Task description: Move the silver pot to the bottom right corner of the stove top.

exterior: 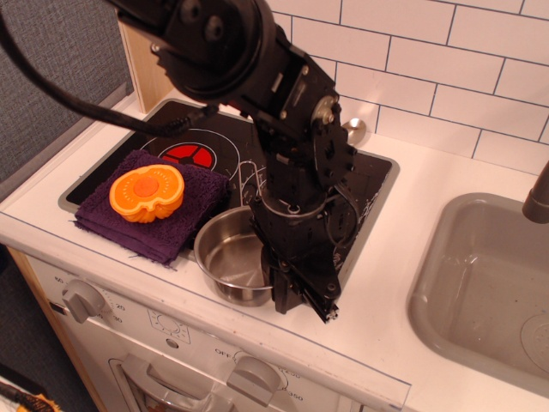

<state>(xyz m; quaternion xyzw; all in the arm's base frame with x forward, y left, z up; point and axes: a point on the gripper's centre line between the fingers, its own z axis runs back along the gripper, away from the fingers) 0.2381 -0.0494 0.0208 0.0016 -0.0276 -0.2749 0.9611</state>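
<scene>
The silver pot point(230, 257) sits upright and empty at the front edge of the black stove top point(369, 184), right of its middle and overlapping the grey front rim. My black gripper point(298, 287) reaches down over the pot's right rim. Its jaws look shut on that rim, with one finger inside the pot and the other outside, though the arm hides part of the grip. The arm also covers the right burner and the pot's right side.
A folded purple cloth point(146, 221) with an orange toy point(147, 191) on it lies front left on the stove, touching the pot's left side. The red left burner point(189, 154) is behind it. A spoon point(353, 130) lies at the back. The grey sink point(489, 283) is right.
</scene>
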